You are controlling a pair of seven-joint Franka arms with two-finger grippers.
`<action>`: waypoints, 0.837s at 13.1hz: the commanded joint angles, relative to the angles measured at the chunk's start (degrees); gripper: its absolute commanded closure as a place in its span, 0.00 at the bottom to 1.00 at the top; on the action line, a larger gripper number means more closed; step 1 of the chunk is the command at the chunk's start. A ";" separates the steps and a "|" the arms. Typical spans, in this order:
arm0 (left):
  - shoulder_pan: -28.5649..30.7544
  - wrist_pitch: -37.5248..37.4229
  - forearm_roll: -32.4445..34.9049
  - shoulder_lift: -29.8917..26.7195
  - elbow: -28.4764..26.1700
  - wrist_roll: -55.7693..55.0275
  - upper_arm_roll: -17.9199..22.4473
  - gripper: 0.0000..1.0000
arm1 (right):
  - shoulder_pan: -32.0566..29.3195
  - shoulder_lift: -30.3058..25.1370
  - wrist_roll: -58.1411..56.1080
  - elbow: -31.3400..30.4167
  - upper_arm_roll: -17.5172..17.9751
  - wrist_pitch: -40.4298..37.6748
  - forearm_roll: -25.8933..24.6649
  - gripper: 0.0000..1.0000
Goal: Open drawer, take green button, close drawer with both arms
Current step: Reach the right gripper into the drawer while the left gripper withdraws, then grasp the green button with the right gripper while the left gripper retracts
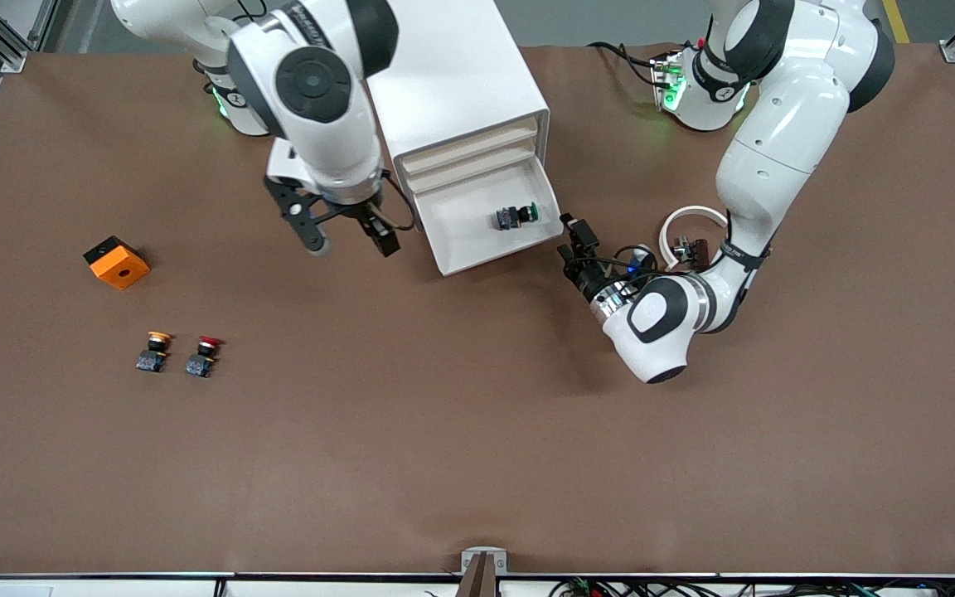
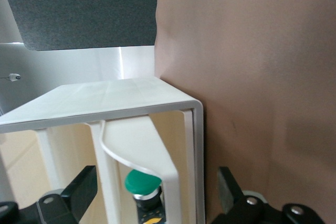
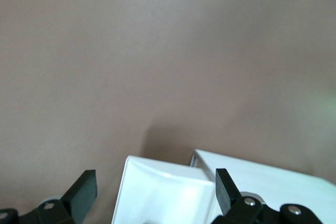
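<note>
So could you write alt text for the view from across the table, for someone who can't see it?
A white cabinet on a brown table has its lowest drawer pulled out, with a green button lying inside. The left pincer sits open beside the drawer's front corner; the right pincer hangs open over the table by the cabinet.

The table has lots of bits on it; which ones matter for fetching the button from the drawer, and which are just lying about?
Part of the job:
- open drawer
- green button in it
- left gripper, open
- right gripper, open

Just lying about:
- orange block
- yellow button
- red button
</note>
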 commanded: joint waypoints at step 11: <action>5.97 -3.88 18.08 -11.63 1.64 26.52 -0.49 0.00 | 12.25 14.10 27.04 3.36 -0.71 13.15 0.53 0.00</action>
